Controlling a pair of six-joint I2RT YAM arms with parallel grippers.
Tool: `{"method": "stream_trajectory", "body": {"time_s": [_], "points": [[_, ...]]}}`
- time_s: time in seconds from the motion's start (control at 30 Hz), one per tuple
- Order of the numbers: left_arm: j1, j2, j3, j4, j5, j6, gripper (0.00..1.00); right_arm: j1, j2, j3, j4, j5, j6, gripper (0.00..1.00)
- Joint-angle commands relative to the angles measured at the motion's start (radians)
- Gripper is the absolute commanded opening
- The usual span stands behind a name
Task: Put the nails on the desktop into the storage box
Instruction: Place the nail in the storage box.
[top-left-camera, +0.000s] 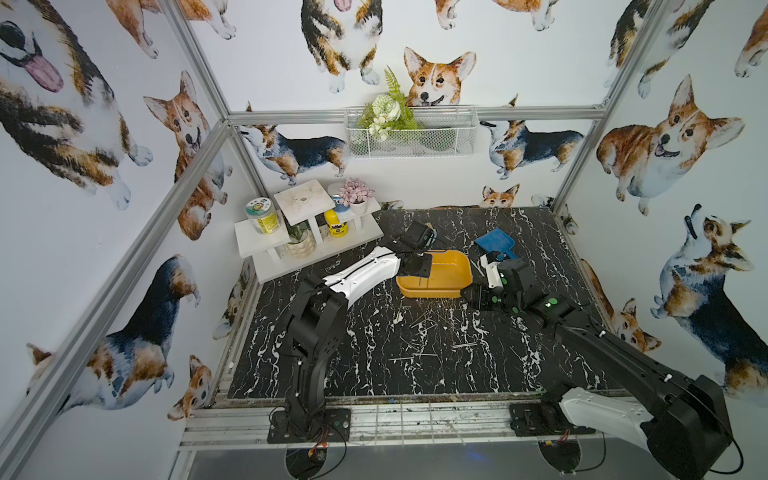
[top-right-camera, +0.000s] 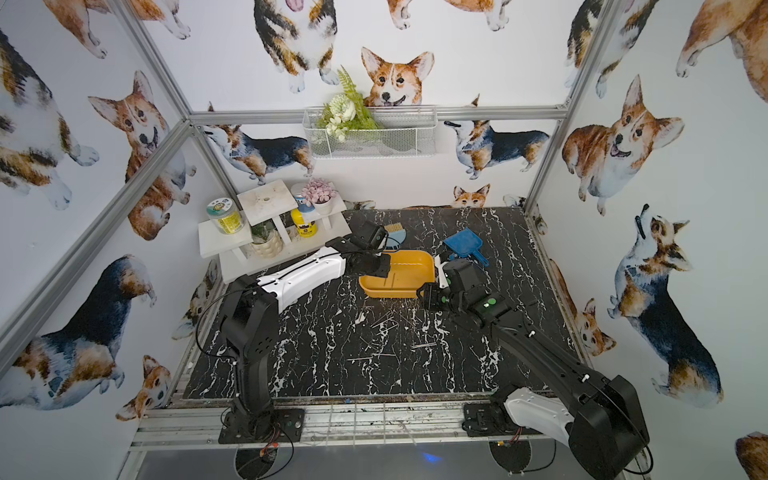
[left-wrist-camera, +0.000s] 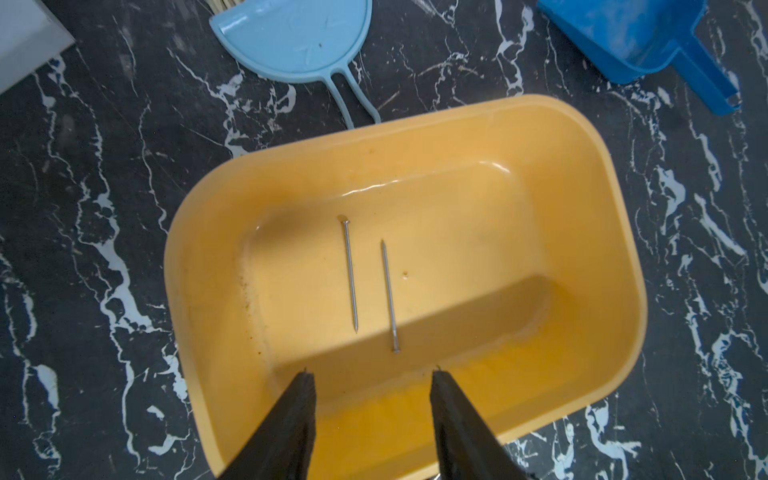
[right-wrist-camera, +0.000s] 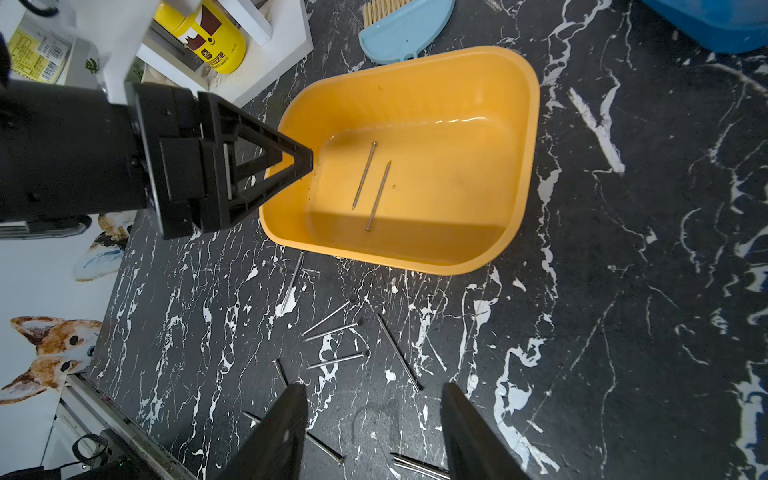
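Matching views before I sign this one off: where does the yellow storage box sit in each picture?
Both top views: storage box near the picture's centre.
Left wrist: fills the middle.
Right wrist: upper middle.
Shared landmark: the blue dustpan, near the box, in all four.

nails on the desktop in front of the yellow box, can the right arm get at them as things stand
Probably yes. The right gripper hangs open above the loose nails on the desktop, with nothing between them. The left gripper is off over the storage box, out of the way.
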Motion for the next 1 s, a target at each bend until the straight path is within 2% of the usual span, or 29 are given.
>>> {"method": "stream_trajectory", "body": {"time_s": [0.0,0.23,0.63,0.97], "points": [[0.001,-0.021,0.008,0.015,-0.019,-0.009,0.56,0.001,-0.007,0.012,-0.027,0.009,-0.029,0.56],[0.000,-0.150,-0.087,0.041,-0.037,-0.047,0.59,0.001,-0.036,-0.007,-0.058,0.010,-0.050,0.56],[-0.001,-0.439,-0.423,0.101,-0.058,-0.140,0.60,0.012,-0.073,-0.072,-0.058,-0.015,-0.031,0.53],[-0.014,-0.530,-0.654,0.218,-0.061,-0.156,0.59,0.070,-0.075,-0.079,-0.052,0.012,-0.001,0.53]]}}
